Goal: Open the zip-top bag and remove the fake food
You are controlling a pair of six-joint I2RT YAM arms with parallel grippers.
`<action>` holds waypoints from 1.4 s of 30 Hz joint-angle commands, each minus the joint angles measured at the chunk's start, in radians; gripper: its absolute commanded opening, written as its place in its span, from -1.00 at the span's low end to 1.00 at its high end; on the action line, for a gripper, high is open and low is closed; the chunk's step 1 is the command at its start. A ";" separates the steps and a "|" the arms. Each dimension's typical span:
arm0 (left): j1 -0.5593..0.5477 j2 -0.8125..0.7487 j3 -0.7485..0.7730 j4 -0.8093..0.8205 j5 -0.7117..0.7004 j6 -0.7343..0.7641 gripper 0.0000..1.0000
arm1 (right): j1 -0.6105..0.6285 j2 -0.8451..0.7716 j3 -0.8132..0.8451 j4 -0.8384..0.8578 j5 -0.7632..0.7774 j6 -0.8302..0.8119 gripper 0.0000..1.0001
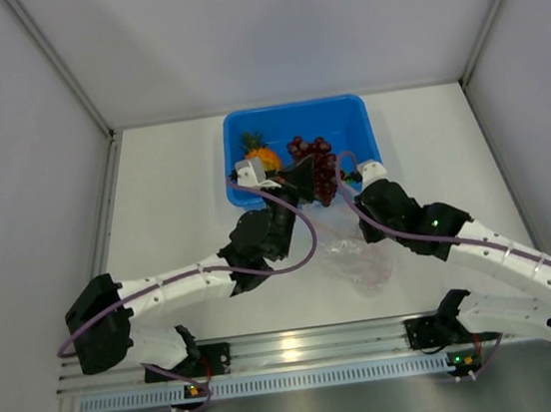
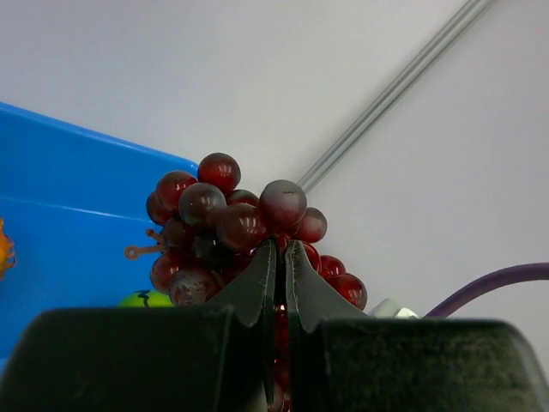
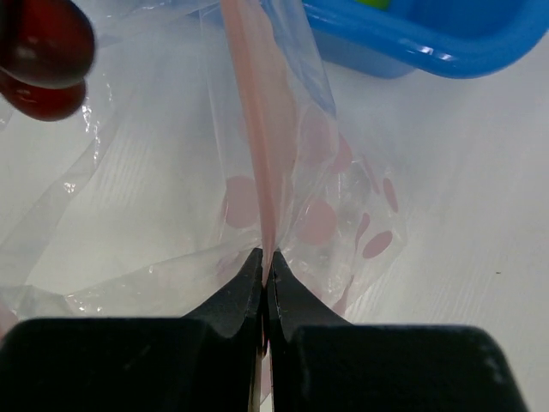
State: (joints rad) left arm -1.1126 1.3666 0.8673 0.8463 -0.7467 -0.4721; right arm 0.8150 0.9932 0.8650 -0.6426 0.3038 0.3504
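Note:
My left gripper (image 2: 281, 245) is shut on the dark red grape bunch (image 2: 227, 215), which it holds up over the near rim of the blue tub (image 1: 346, 122). From above, the left gripper (image 1: 302, 178) sits beside the grapes (image 1: 319, 165). The orange pineapple (image 1: 261, 155) lies in the tub, and so does a green round fruit (image 2: 144, 299). My right gripper (image 3: 265, 256) is shut on the pink zip strip (image 3: 257, 129) of the clear zip-top bag (image 3: 163, 172). The bag (image 1: 358, 261) lies on the table in front of the tub, by the right gripper (image 1: 365, 238).
The blue tub (image 3: 446, 43) stands at the back middle of the white table. Grey walls with metal rails close in the left, right and back. The arm bases sit on a rail at the near edge.

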 commanded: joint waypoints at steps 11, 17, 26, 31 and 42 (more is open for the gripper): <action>0.141 -0.058 0.163 -0.151 0.063 -0.099 -1.00 | -0.142 -0.036 -0.089 -0.015 0.092 0.061 -1.00; 0.220 0.018 0.275 -0.284 0.125 -0.102 -1.00 | -0.145 -0.152 -0.081 -0.097 0.118 0.079 -1.00; 0.341 0.210 0.427 -0.386 0.236 -0.158 -1.00 | -0.155 -0.320 -0.006 -0.215 0.179 0.148 -1.00; 0.364 0.330 0.493 -0.427 0.286 -0.161 -1.00 | -0.155 -0.406 0.045 -0.272 0.196 0.159 -1.00; 0.411 0.560 0.611 -0.530 0.429 -0.224 -0.44 | -0.155 -0.453 0.146 -0.388 0.221 0.159 -1.00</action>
State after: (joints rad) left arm -0.7177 1.8950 1.4113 0.3122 -0.3954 -0.6605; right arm 0.6727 0.5579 0.9642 -0.9867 0.4808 0.4927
